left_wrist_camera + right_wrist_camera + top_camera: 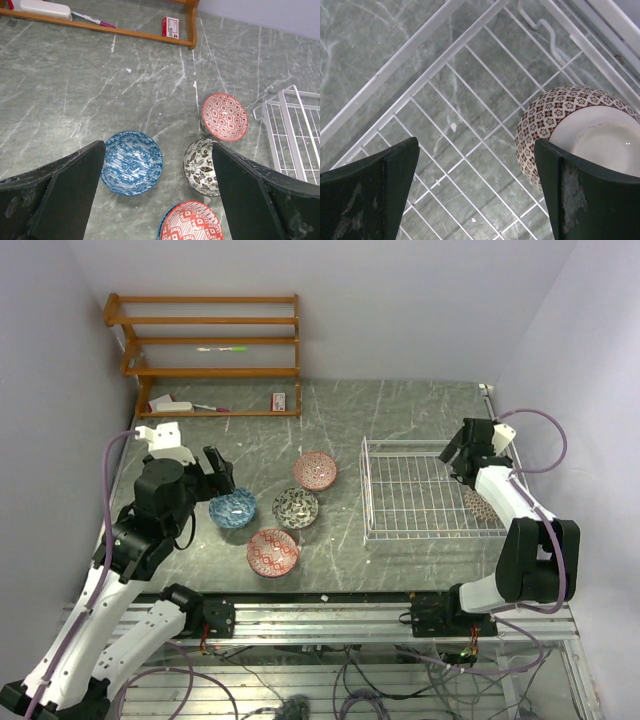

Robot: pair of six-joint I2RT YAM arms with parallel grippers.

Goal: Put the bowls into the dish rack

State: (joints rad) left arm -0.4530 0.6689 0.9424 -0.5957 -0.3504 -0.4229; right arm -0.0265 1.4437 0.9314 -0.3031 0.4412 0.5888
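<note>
Right tool (476, 150) — jaws spread wide, gripping nothing — hangs over the white wire dish rack (432, 62), where the round brown-patterned ceramic bowl (540, 125) lies. Left tool (159, 146), likewise spread, hangs above the blue-patterned ceramic bowl (131, 162). Just beside it on the grey marbled desk (75, 85) stand the black-and-white bowl (200, 167), the far red bowl (225, 116) and the near red bowl (192, 222).

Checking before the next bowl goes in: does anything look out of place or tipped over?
One thing: the brown bowl in the dish rack seems to rest tilted by the rack's right side rather than level on the wires, though that's hard to confirm. Nothing else stands out.
</note>
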